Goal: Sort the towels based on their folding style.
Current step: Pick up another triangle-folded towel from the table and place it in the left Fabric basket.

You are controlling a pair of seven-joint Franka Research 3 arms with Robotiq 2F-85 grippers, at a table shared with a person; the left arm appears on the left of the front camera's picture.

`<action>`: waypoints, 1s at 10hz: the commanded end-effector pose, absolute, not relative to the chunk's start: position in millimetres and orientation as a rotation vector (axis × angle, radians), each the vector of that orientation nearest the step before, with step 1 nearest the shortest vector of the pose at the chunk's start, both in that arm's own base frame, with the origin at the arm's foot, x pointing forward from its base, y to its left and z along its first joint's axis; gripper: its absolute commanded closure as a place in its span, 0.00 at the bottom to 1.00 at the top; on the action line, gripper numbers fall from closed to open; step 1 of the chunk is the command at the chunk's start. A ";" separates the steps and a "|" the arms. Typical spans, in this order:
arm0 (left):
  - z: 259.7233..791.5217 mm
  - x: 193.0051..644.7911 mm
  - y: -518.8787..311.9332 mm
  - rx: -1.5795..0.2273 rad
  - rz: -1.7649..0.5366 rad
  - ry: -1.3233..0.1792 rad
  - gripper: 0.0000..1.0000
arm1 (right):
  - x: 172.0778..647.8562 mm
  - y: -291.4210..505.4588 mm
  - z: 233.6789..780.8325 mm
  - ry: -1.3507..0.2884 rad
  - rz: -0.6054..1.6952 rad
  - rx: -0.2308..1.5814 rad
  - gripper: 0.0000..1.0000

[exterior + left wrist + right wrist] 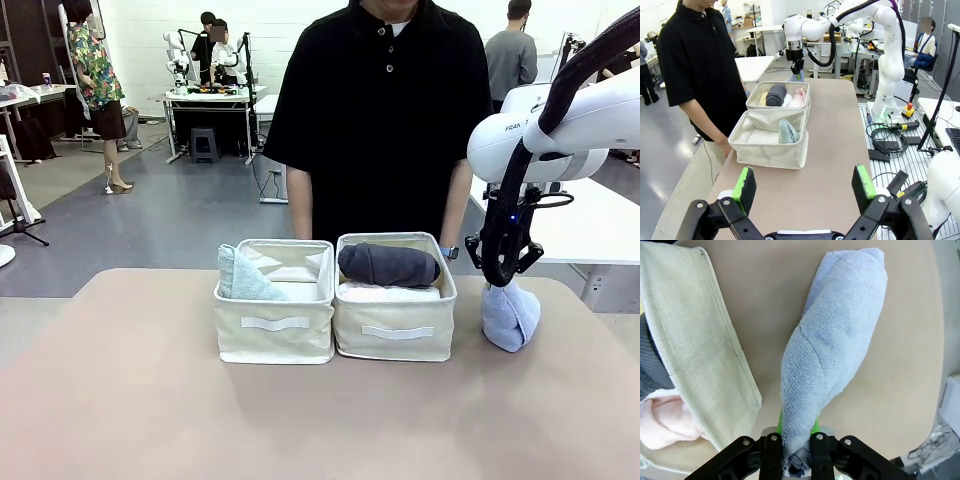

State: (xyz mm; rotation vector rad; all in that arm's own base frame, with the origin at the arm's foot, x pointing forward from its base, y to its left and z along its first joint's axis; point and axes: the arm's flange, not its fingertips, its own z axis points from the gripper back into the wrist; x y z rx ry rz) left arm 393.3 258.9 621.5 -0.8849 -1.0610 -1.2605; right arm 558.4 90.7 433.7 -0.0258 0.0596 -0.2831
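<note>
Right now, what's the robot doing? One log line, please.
right gripper: shut on light blue towel, beside right bin | left gripper: open, empty | left bin: grey-green cone towel | right bin: rolled towels

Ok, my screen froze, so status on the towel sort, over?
Right gripper shut on blue towel, beside rolls bin. Left gripper open, empty. Its way to cone bin crosses rolls bin.
</note>
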 end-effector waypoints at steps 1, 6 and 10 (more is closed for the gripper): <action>620.7 391.0 257.2 -0.869 -1.261 -1.060 0.00 | 549.6 83.1 444.5 0.084 -0.343 -0.020 1.00; 620.7 391.0 257.2 -0.869 -1.261 -1.060 0.00 | 403.9 43.7 604.4 -0.028 -0.276 -0.045 1.00; 620.7 391.0 257.2 -0.869 -1.261 -1.060 0.00 | 364.5 47.0 650.8 -0.060 -0.213 -0.040 1.00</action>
